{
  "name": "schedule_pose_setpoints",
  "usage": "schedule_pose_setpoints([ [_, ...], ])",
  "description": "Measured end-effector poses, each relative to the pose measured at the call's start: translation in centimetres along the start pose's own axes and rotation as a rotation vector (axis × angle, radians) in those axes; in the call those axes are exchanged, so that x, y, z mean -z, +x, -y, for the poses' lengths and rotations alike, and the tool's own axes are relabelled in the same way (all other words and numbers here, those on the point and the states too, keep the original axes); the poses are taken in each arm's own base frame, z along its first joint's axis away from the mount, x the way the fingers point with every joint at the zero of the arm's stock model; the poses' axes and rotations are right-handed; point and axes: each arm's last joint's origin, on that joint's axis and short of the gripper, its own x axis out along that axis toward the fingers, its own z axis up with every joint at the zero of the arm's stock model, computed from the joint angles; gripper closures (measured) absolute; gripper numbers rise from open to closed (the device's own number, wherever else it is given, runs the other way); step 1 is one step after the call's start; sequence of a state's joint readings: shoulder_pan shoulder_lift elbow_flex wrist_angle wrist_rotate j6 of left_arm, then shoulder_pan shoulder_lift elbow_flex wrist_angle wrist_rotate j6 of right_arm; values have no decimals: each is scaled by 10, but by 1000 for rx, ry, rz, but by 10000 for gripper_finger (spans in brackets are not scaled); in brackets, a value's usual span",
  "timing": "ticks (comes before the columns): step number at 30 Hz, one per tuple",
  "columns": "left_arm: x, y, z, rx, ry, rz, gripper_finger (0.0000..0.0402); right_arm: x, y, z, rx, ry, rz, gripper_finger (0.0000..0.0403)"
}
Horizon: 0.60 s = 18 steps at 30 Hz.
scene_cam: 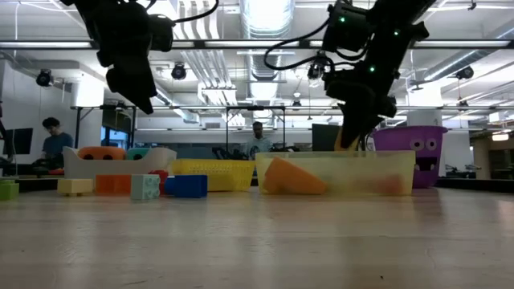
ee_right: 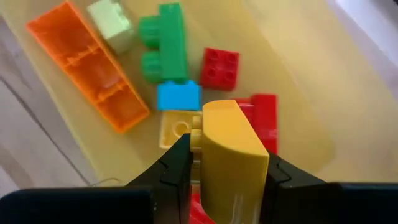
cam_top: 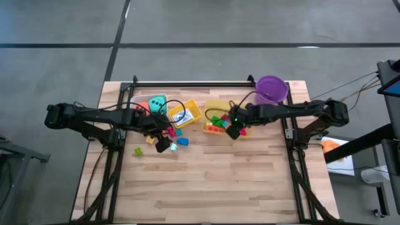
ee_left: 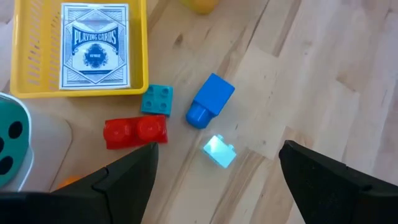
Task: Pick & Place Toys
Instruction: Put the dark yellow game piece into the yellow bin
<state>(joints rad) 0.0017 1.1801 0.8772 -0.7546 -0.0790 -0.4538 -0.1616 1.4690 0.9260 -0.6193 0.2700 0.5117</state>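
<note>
A: Where are the jaws?

B: The right gripper (ee_right: 214, 165) has its jaws closed on a yellow brick (ee_right: 231, 158), over the clear bin (ee_right: 298, 99). The left gripper (ee_left: 214, 171) hangs jaws wide apart and empty above loose bricks.

A: What lies under each?

B: Under the left: one red brick (ee_left: 135, 132), one teal brick (ee_left: 157, 99), one blue brick (ee_left: 210, 101) and one pale blue brick (ee_left: 219, 151), all on the tabletop (ee_left: 323, 74). Beside them a yellow bin (ee_left: 140, 43) holds one card box (ee_left: 94, 45); one teal die (ee_left: 11, 140) shows at the edge. In the clear bin: one long orange brick (ee_right: 87, 65), one pale green, one green (ee_right: 163, 42), one small blue, three red and a flat yellow one.

A: And around?

B: A light wooden plank tabletop, a purple bucket (cam_top: 271, 89) at its far right corner. Beyond, a lit workshop hall with two people (scene_cam: 259, 138) far off.
</note>
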Motion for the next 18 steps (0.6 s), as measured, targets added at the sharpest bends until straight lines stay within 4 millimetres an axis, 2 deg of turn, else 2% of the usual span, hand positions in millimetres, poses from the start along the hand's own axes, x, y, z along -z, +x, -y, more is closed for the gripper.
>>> schedule_pose_setpoints([
  [5, -2, 0, 1, 10, -30, 20, 68, -7, 1, 27, 2, 15, -46, 314],
  [11, -7, 0, 3, 35, -56, 70, 68, -15, 20, 61, 82, 80, -112, 314],
  [18, -6, 0, 2, 33, -112, 62, 68, -20, 38, 70, 92, 83, -171, 314],
])
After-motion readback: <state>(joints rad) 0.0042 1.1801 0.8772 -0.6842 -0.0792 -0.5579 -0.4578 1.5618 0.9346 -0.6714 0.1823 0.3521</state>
